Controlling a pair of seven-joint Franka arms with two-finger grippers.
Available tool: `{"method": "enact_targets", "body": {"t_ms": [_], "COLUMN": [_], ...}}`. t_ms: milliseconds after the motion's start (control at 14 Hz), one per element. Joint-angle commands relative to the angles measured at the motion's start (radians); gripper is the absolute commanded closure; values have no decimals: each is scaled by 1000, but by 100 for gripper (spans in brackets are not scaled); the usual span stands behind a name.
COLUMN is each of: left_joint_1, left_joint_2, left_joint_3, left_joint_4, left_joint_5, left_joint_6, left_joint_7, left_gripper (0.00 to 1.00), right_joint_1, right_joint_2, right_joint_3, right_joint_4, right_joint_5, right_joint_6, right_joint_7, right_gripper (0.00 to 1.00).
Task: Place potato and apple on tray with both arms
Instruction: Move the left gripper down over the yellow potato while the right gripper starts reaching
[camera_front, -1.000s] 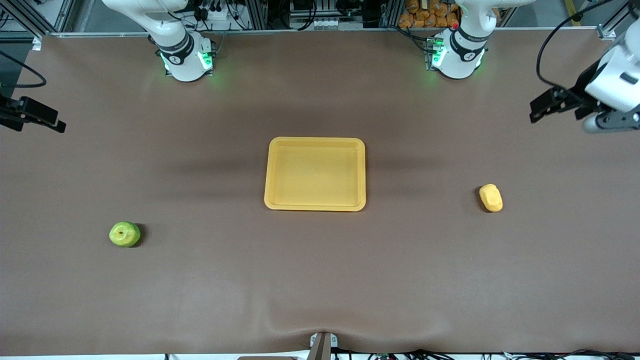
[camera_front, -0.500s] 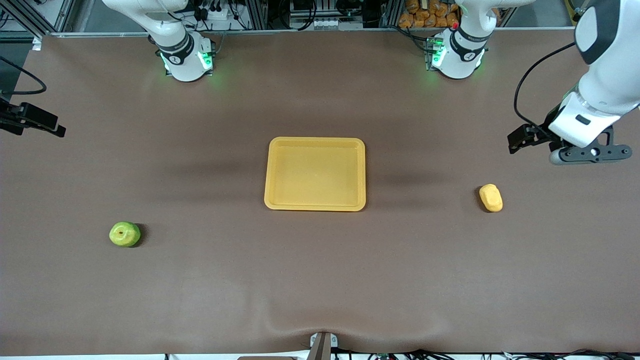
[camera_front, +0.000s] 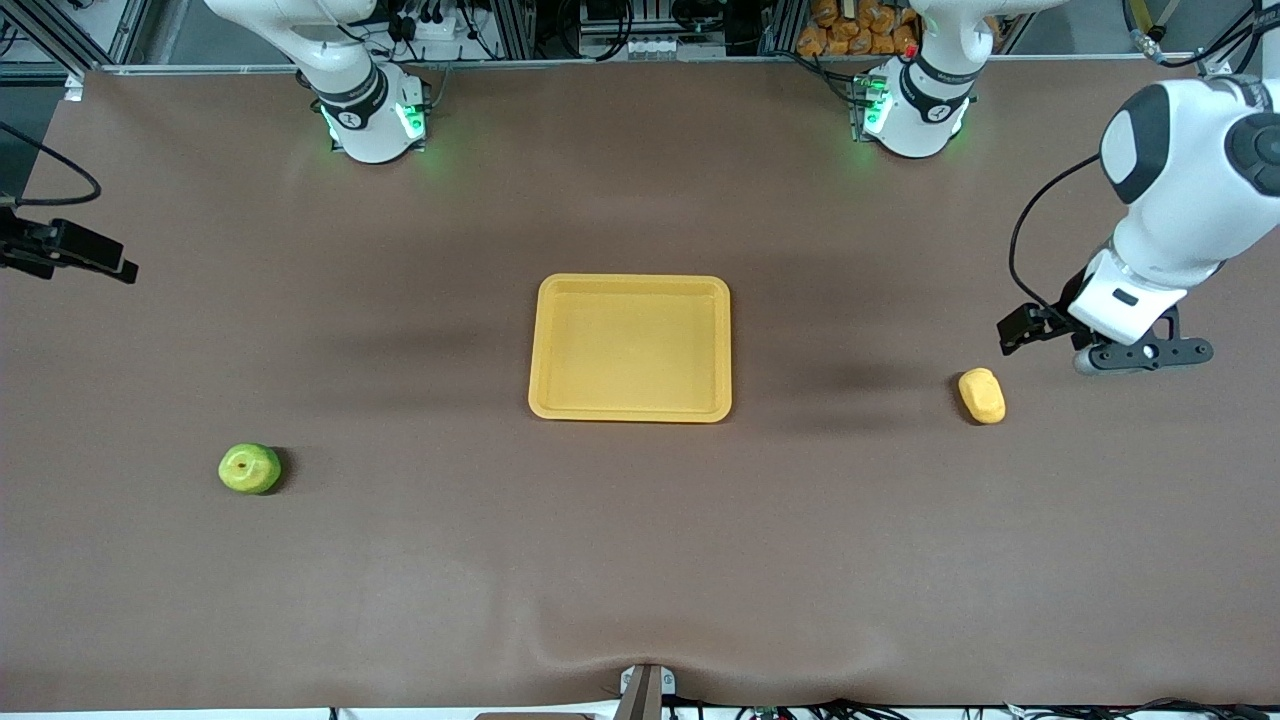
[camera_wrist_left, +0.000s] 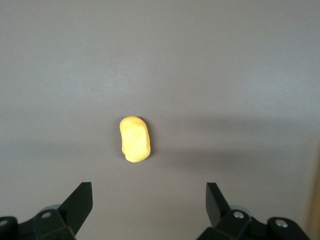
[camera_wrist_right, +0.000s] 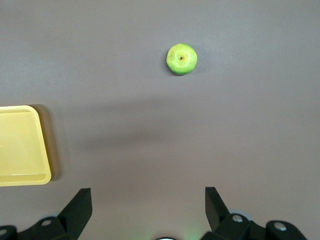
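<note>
The potato (camera_front: 982, 396) lies on the brown mat toward the left arm's end of the table. My left gripper (camera_front: 1015, 330) hangs open and empty in the air close beside it; in the left wrist view the potato (camera_wrist_left: 134, 139) shows ahead of the open left gripper (camera_wrist_left: 149, 205). The apple (camera_front: 249, 468) sits stem dimple up toward the right arm's end. My right gripper (camera_front: 120, 270) is open and empty over that end's edge, well apart from the apple (camera_wrist_right: 181, 59); it shows in its own view (camera_wrist_right: 149, 205). The tray (camera_front: 630, 413) lies empty mid-table, with a corner in the right wrist view (camera_wrist_right: 20, 145).
The two arm bases (camera_front: 372, 120) (camera_front: 915, 115) with green lights stand along the table's edge farthest from the front camera. A small metal bracket (camera_front: 645, 690) sits at the nearest edge, where the mat (camera_front: 640, 560) bulges a little.
The left arm has swung in from the table's end and come down, bringing its gripper close beside the potato. The right gripper has shifted only slightly. Potato, apple and tray have not moved.
</note>
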Motion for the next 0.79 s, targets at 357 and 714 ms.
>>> {"method": "enact_targets", "body": {"t_ms": [357, 714], "left_joint_1": [37, 40], "left_joint_2": [111, 194], "left_joint_3": [-8, -8], "left_joint_4": [-4, 5], "left_joint_5": [19, 19], "left_joint_6": [112, 174], "left_joint_7": [-13, -30], "left_gripper": [0, 0], "right_joint_1": [-19, -19], "right_joint_2": [52, 93], "right_joint_3": [7, 7], "right_joint_4": [8, 8], "right_joint_5": [-15, -13], "right_joint_6": [61, 79], "right_joint_7": [-15, -15], "right_gripper": [0, 0]}}
